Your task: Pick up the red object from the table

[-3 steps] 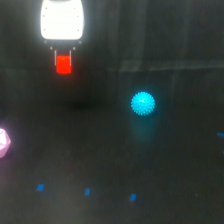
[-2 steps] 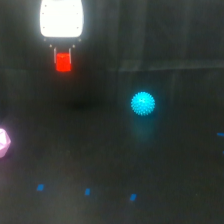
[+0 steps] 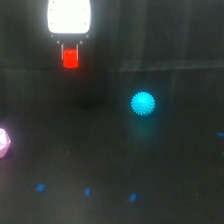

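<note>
The red object [image 3: 70, 58] is a small bright red-orange block held between the two thin fingers of my gripper [image 3: 70, 54], under the gripper's white body at the upper left of the exterior view. It hangs above the dark table [image 3: 110, 165], with a faint shadow on the surface below it. The gripper is shut on it.
A spiky cyan ball [image 3: 143, 103] lies on the table to the exterior view's right of the gripper. A pink faceted object [image 3: 3, 142] sits at the left edge. Small blue marks [image 3: 87, 191] dot the front of the table.
The gripper with the red object has risen slightly and drifted a little to the exterior view's right. The ball and pink object have not moved.
</note>
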